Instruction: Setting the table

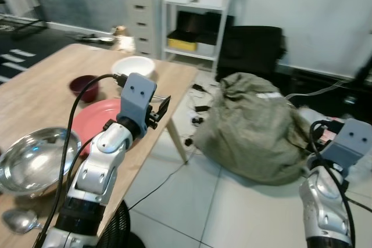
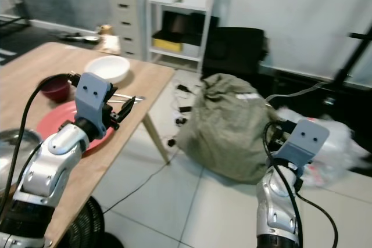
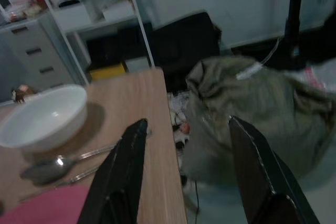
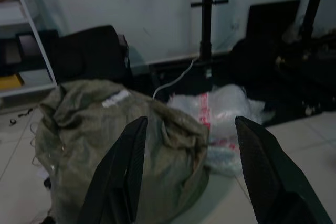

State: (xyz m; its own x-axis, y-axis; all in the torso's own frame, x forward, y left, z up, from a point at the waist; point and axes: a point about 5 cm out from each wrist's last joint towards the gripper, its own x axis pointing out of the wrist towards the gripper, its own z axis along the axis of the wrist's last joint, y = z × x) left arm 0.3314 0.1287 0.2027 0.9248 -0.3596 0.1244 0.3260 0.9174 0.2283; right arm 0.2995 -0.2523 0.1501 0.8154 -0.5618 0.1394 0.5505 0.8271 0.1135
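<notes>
- Two spread left fingers (image 3: 128,182) hover empty above the tabletop (image 1: 40,94) edge; spoon (image 3: 58,163) and white bowl (image 3: 42,119) lie just beyond.
- Right fingers (image 4: 262,177) spread, over floor.

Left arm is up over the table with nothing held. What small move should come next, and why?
Probably lower the open left gripper toward the spoon lying between the white bowl and the red plate. The gripper is empty and hangs above the table edge just short of the cutlery, so a short reach forward and down would bring it within grasp. The right gripper hangs open over the floor.
</notes>
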